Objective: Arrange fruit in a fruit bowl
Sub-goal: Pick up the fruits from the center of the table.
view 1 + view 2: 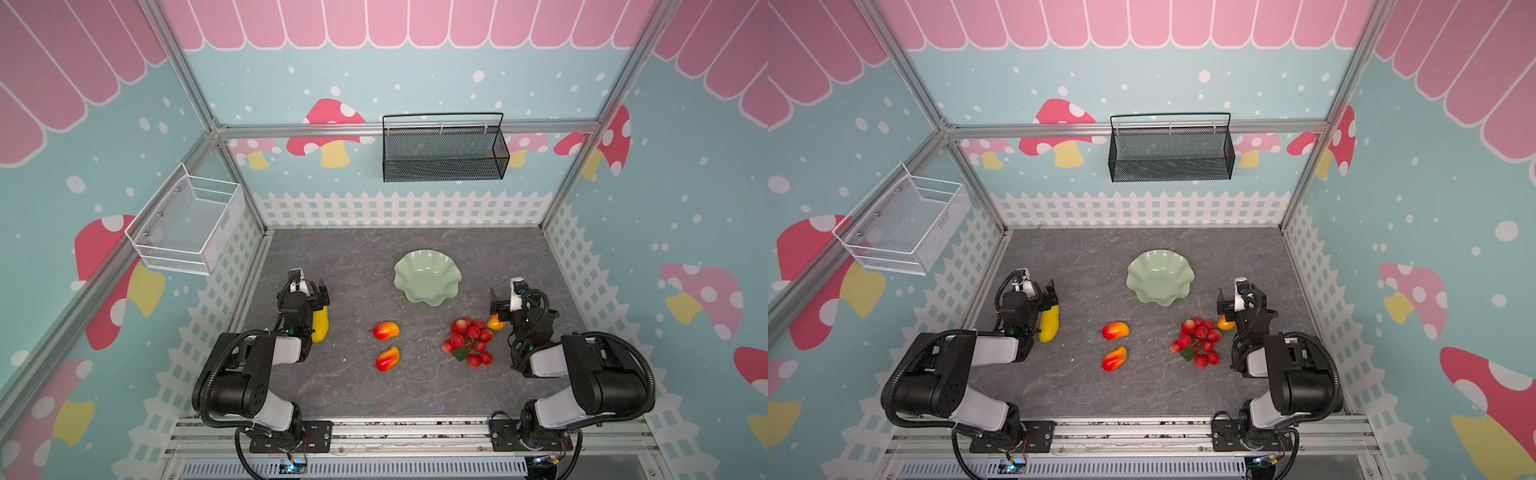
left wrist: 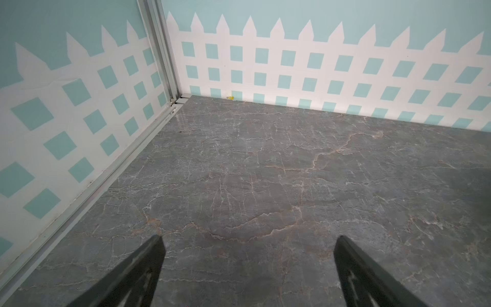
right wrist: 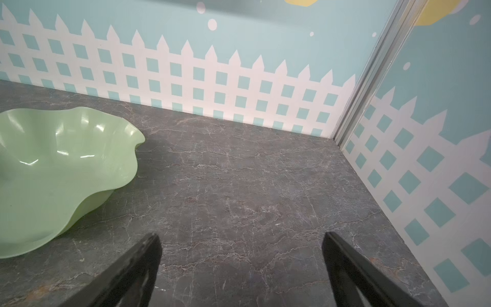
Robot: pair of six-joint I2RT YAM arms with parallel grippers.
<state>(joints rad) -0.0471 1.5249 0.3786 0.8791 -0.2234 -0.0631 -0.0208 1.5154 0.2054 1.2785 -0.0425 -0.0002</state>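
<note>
- Gray marbled tabletop (image 1: 353, 257) carries all the fruit and one dish; two baskets hang on the walls above it.
- Black mesh basket (image 1: 444, 151) is hooked on the back rail. Only its own mesh floor shows inside, in both top views.
- White wire basket (image 1: 187, 224) is on the left wall, tilted; only its mesh bottom is visible inside.
- Fruit bowl (image 1: 427, 277), pale green and glossy with a wavy rim, stands right of centre toward the back. Its inside is bare and shiny, and no fruit touches it.
- Bunch of red berries (image 1: 469, 340) with a green leaf lies on the table nearer than the bowl, apart from it.
- Long yellow fruit (image 1: 321, 326) lies at the left, its far end under the left arm's wrist.
- Three mangoes: two (image 1: 386, 330) (image 1: 387, 358) lie close together mid-table, and the third (image 1: 496, 323) is just beside the berries, partly hidden by the right arm.
- Left gripper (image 2: 248, 239) has its jaws spread wide, with bare tabletop between them.
- Right gripper (image 3: 241, 236) is likewise released, with the bowl off to one side in its wrist view.
</note>
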